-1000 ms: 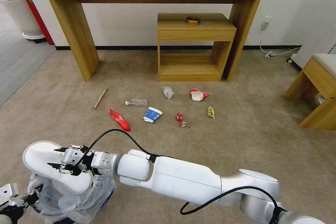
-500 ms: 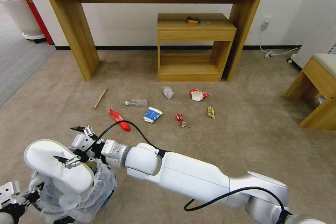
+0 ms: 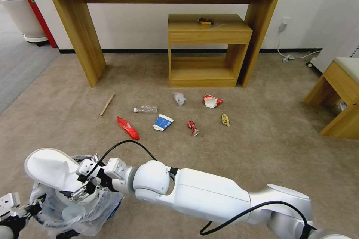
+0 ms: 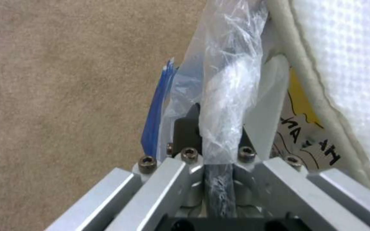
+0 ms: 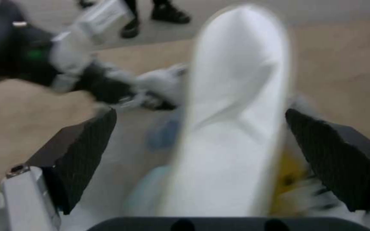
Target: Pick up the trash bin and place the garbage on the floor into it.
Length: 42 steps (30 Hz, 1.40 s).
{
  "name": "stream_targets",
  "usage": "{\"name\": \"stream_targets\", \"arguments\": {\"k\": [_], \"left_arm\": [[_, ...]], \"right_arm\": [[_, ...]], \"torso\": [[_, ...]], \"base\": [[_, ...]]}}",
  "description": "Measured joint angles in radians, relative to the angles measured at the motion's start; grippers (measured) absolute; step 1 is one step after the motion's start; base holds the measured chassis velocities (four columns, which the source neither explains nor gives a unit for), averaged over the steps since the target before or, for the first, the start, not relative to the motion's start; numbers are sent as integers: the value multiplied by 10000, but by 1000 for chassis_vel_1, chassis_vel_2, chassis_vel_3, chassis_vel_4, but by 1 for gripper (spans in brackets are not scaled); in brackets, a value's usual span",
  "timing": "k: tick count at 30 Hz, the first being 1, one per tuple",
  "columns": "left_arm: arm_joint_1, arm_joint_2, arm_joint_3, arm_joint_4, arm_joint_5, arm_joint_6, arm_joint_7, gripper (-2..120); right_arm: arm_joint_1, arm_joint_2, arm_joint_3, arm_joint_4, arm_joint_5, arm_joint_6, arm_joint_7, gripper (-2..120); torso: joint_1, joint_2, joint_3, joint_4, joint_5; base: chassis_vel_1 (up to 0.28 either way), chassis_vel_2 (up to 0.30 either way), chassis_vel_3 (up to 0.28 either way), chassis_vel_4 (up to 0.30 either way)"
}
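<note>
Right gripper [image 3: 80, 186] sits above the bin [image 3: 76, 213], jaws spread wide and empty either side of the slipper [image 3: 52, 168] propped half in it; left gripper [image 4: 219, 134] is clamped on the bin's bagged rim, so best hold that steady and nudge the slipper fully down.

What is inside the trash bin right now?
A white slipper stands in the trash bin, sticking out above its rim, with a pale rounded item beside it. The bag and slipper cover anything deeper.

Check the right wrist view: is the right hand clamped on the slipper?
No. The right hand is open, its black pads standing well apart on either side of the white slipper without touching it.
</note>
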Motion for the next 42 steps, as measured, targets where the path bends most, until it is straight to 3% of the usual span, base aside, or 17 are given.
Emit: {"name": "stream_targets", "arguments": {"k": [6,14,22,31,42], "left_arm": [[-34,34,49,-79,12,0,1,0],[-62,-46,204,-264,118,0,1,0],[48,-211,287,-701,228,0,2,0],[120,-263,232,-878,222,0,5,0],[6,-211,200,-507,269,1,55,0]], "right_arm": [[-46,102,86,20,2160,-1009,631,100],[-279,546,179,-441,3339,-1281,1509,100],[-328,1062,47,-767,3653,-1550,2478,100],[-467,1011,72,-750,3719,-1518,2950,100],[-71,467,1189,1248,3683,-1081,3647,100]], "torso": [[0,0,-1,0,1],[0,0,0,0,0],[0,0,0,1,0],[1,0,0,1,2],[0,0,0,1,3]], "base": [[0,0,0,0],[0,0,0,0],[0,0,0,0],[0,0,0,0],[0,0,0,0]]}}
